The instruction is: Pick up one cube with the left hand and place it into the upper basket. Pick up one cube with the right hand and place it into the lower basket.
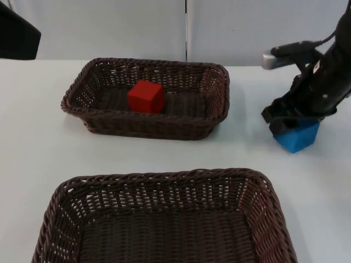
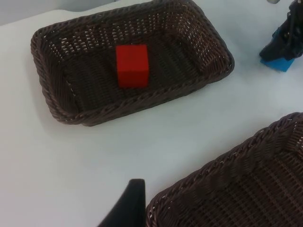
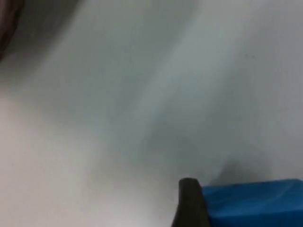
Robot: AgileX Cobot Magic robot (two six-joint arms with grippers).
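A white table top (image 1: 33,142) is spreading across the whole scene, its surface plain and faintly glossy. At its far edge a grey partition wall (image 1: 109,27) is standing upright, made of flat panels, with a thin dark vertical seam (image 1: 186,30) running down between two of them. Soft shadows are lying on the white surface near the things standing on it.

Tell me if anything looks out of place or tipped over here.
Nothing stands out. The red cube sits in the upper basket, the lower basket is upright, and the right gripper is at the blue cube.
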